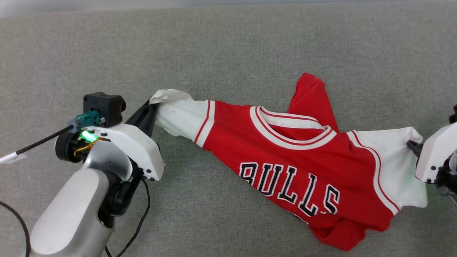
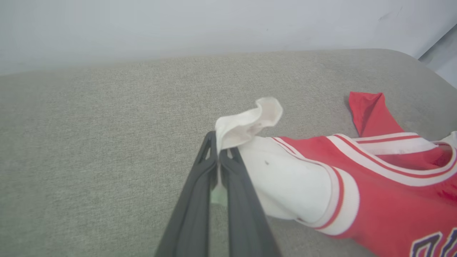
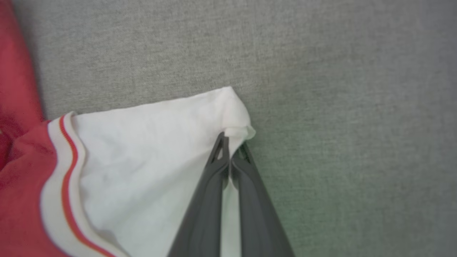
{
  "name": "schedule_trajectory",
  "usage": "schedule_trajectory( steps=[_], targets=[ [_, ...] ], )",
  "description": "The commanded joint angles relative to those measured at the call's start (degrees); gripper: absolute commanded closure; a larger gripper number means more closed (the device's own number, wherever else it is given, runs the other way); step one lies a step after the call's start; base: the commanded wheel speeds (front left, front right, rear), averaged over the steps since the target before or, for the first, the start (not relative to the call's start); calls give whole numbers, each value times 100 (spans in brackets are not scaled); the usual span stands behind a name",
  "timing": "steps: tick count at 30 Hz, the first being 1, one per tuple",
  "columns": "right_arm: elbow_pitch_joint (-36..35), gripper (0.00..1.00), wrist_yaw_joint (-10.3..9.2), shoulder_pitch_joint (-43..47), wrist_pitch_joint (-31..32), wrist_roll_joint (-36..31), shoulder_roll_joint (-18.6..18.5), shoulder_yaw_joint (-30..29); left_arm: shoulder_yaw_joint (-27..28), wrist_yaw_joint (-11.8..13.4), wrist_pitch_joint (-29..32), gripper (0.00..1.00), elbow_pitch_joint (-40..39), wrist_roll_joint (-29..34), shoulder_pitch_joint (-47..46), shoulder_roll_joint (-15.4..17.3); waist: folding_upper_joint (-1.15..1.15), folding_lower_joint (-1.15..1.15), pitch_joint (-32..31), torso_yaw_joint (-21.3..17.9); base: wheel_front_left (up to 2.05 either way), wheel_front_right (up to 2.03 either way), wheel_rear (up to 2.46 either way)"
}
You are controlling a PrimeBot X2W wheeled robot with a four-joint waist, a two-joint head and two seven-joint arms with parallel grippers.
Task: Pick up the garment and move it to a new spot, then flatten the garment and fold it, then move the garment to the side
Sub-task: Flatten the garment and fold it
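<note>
The garment [image 1: 292, 157], a red jersey with white sleeves, striped trim and black "BULLS" lettering, lies stretched across the grey cushion. My left gripper [image 1: 152, 107] is shut on the edge of one white sleeve [image 2: 246, 125], whose hem curls up past the fingertips [image 2: 218, 146]. At the right edge of the head view my right gripper [image 1: 412, 145] is shut on the corner of the other white sleeve [image 3: 153, 157], with cloth pinched between its dark fingers [image 3: 232, 142]. The red body [image 2: 392, 200] sags between the two grips, its lower hem bunched.
The grey fabric cushion [image 1: 228, 46] spreads on all sides of the garment. A pale wall [image 2: 214, 25] rises behind its far edge. A black cable [image 1: 139, 221] hangs beside my left forearm.
</note>
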Motion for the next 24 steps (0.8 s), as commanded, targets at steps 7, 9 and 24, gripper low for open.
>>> schedule_trajectory(
  steps=[7, 9, 24],
  targets=[
    [-507, 100, -2, -238, -619, -221, -318, 481, 229, 129, -206, 100, 321, -72, -139, -11, 0, 0, -538, -79, 0, 0, 0],
    [-627, 100, -2, -319, -768, -441, -454, 563, 335, 158, -271, 100, 428, -152, -238, -70, 0, 0, -716, -50, 0, 0, 0],
    [-120, 100, -2, -2030, -1633, -839, -411, 845, 639, -241, -424, 100, 2384, -416, -2377, -471, 0, 0, -1092, 44, 0, 0, 0]
  ],
)
